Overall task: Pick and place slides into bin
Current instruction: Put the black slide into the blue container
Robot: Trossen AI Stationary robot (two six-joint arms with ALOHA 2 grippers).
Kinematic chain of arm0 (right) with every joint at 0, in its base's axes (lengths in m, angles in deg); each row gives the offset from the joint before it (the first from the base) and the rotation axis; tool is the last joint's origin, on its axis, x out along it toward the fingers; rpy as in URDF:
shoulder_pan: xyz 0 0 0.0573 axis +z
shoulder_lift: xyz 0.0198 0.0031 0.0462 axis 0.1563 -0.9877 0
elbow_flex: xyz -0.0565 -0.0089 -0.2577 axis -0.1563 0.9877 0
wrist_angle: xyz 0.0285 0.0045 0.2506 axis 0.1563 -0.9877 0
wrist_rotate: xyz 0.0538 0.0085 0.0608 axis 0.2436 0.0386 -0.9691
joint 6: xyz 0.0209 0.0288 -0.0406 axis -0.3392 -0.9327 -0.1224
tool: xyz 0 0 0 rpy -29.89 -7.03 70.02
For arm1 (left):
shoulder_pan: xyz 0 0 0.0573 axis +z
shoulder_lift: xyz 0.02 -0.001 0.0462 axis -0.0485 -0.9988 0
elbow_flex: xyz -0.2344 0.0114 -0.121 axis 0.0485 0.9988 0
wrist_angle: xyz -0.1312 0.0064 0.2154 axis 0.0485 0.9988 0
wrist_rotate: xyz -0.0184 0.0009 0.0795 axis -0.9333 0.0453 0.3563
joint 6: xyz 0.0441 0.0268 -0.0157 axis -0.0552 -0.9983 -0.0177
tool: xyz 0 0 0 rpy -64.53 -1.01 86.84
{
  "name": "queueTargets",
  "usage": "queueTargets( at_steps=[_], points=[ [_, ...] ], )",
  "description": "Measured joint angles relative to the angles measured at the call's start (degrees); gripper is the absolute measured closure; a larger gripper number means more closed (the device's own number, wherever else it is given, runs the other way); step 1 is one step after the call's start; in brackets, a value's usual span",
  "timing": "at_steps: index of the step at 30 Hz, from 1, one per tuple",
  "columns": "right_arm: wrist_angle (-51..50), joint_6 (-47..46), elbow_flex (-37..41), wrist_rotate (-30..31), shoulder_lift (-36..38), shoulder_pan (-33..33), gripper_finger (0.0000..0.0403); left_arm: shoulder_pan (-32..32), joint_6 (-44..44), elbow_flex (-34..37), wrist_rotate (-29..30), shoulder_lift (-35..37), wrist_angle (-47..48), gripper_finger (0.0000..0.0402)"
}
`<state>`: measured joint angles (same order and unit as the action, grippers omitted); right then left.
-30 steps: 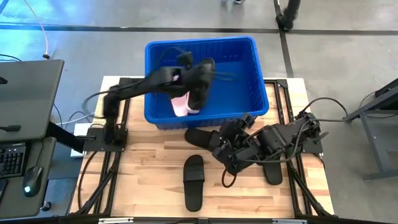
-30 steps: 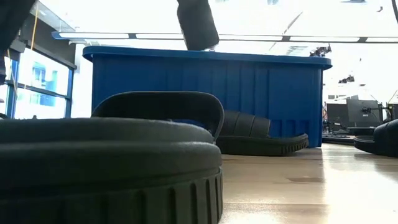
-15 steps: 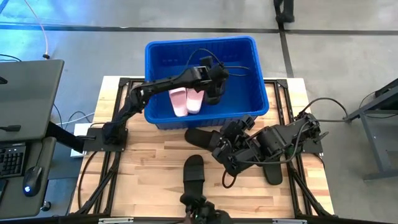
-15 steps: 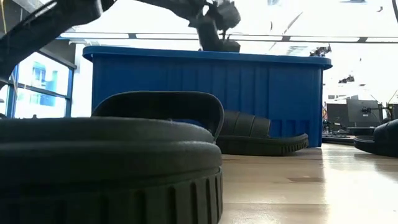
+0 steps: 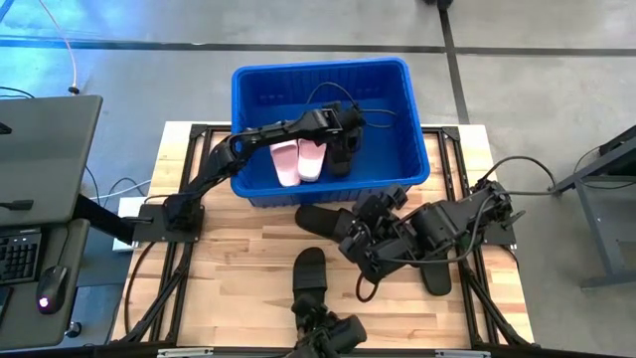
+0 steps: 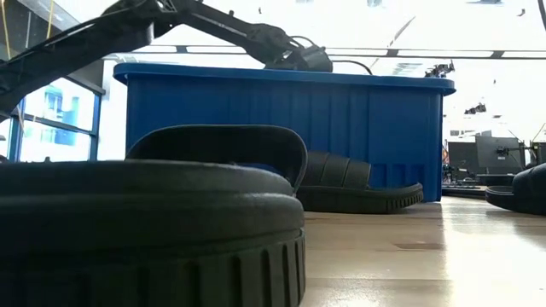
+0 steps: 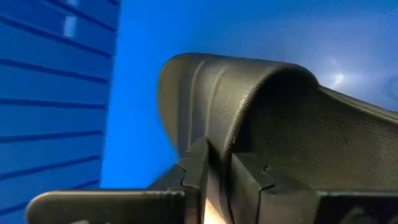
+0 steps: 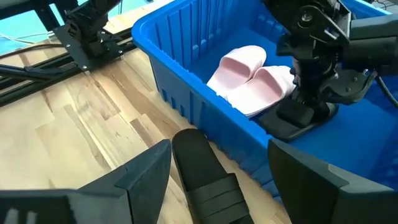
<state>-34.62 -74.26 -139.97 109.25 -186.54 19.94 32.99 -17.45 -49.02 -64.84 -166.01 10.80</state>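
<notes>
The blue bin stands at the table's far side. Two pink slides lie inside it on its floor, and also show in the right wrist view. My left gripper reaches down into the bin and is shut on a black slide beside the pink pair. My right gripper is open and high over the table, its fingers well above a black slide that lies against the bin's near wall. Two more black slides lie on the table. My left gripper pinches the black slide's strap at its edge. One finger is on the strap's outer face and the other is under the strap. The fingers come from above, pointing down. The slide hangs low in the bin; I cannot tell whether its sole touches the floor.
My right arm lies across the table's right half, over one black slide. A dark object sits at the table's near edge. A desk with a keyboard stands to the left of the table. Bare wood shows at the near left.
My left gripper has carried the black slide from above the pink slides toward the table's right edge. It has then gone down into the bin, and the slide has dropped below the rim in the low view. My right arm has kept still.
</notes>
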Motion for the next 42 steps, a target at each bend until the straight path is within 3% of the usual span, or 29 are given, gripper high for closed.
queueTargets(
  at_steps=[9,16,20,23,27,33,42],
  points=[
    [0.0,-2.1,0.0,-0.4,0.0,1.5,0.0147,0.3,-0.2,0.0,-3.1,-0.1,-1.3,0.0284],
    [0.0,-3.8,0.0,0.1,0.0,3.6,0.0147,0.1,0.6,0.0,-13.4,-0.1,-0.9,0.0213],
    [0.0,-3.8,0.0,-2.4,0.0,5.0,0.0147,-0.8,3.0,0.0,-18.1,0.5,1.2,0.0193],
    [0.0,-4.5,0.0,-3.8,0.0,6.8,0.0147,-2.1,3.1,-1.3,-18.3,1.5,4.8,0.0193],
    [0.0,-9.2,0.0,-0.6,0.0,9.6,0.0147,-4.2,1.9,-5.6,-13.4,2.8,7.9,0.0208],
    [0.0,-15.6,0.0,0.6,-0.3,14.0,0.0147,-6.7,-0.1,-3.8,-8.6,11.0,6.0,0.0235],
    [0.0,-20.1,0.0,2.9,-6.2,14.9,0.0147,-11.6,-1.8,-3.8,-9.4,24.5,8.6,0.0259]
  ],
)
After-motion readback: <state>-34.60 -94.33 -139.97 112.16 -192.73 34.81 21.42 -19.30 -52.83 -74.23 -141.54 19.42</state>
